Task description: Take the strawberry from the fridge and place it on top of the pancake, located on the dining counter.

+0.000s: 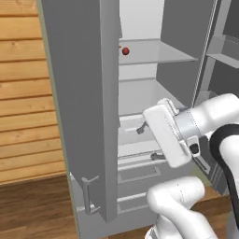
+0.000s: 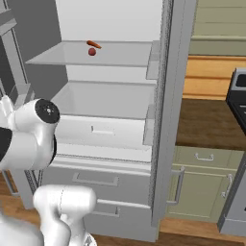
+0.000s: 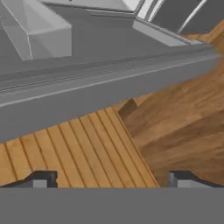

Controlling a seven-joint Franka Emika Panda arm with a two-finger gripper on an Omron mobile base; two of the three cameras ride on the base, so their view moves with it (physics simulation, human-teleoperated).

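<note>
Fridge standing open, pale shelves showing inside. Strawberry sitting on the upper shelf, small, dark red and round, just beside a thin orange-red stick. Same strawberry seen from the other side, near the shelf's front edge.

End effector held low, in front of the fridge's pull-out bin, well below the strawberry. Fingers spread wide, nothing between them. In the hand view, two dark tips far apart at the bottom, looking past a grey fridge edge at wood flooring.

Step in hand, by the look of it: moving to push the left fridge door further open. Still early in the job. No pancake or dining counter to be seen here.

To pick the strawberry well after that: lift up to shelf height first, then go straight in over the shelf. Keep the fingers wide until they sit on both sides of the fruit. Close softly, since such a tiny round thing would likely roll or squash. Take only the red ball, not the stick next to it.

In the way: the big grey left door with its bar handle, close by the arm. Also the right door's bins and the front lip of the shelf. Green cabinets and a dark stove off to the right, well clear.
</note>
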